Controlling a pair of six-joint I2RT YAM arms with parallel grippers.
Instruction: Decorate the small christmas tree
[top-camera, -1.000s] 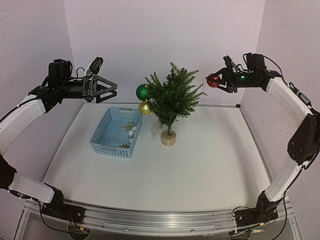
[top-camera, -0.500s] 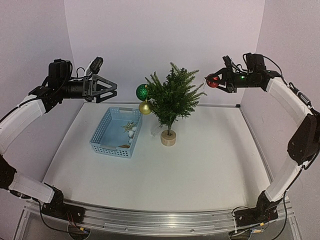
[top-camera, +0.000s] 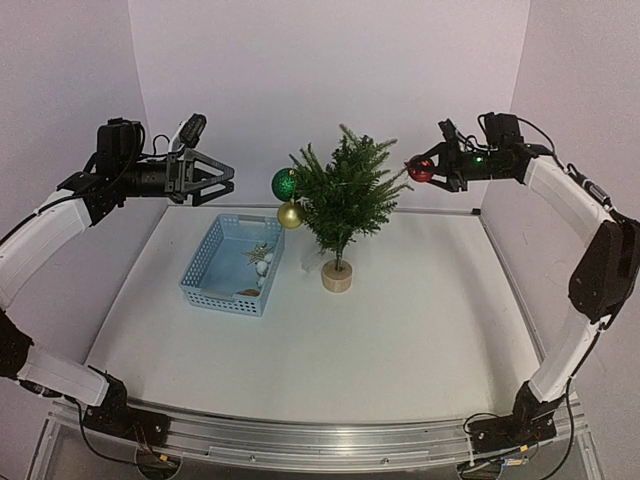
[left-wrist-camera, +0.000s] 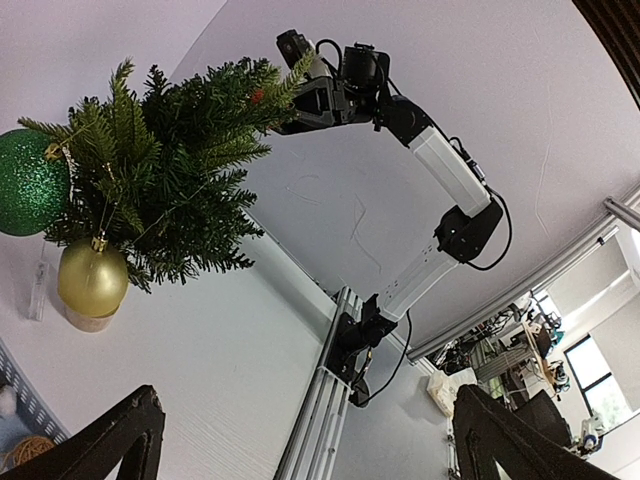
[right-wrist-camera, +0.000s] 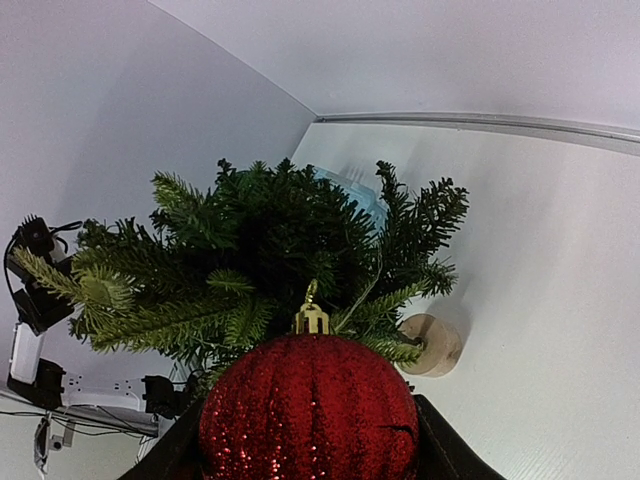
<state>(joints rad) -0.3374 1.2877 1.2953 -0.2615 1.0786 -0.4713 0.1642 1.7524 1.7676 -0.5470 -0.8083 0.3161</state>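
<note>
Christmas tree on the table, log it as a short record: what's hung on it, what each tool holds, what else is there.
tree: small christmas tree, upright on wooden disc base
hung: green ball and gold ball, left side
right tool: shut on red ball, near the right branch tips
left tool: open, empty, left of tree
also: blue basket holding a few small ornaments

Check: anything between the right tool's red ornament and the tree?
Nothing visible. The right tool holds the glittery red ball ornament right at the small dark green fir tree's right-side branch tips. The glittery green ball and gold ball hang on its opposite side.
</note>
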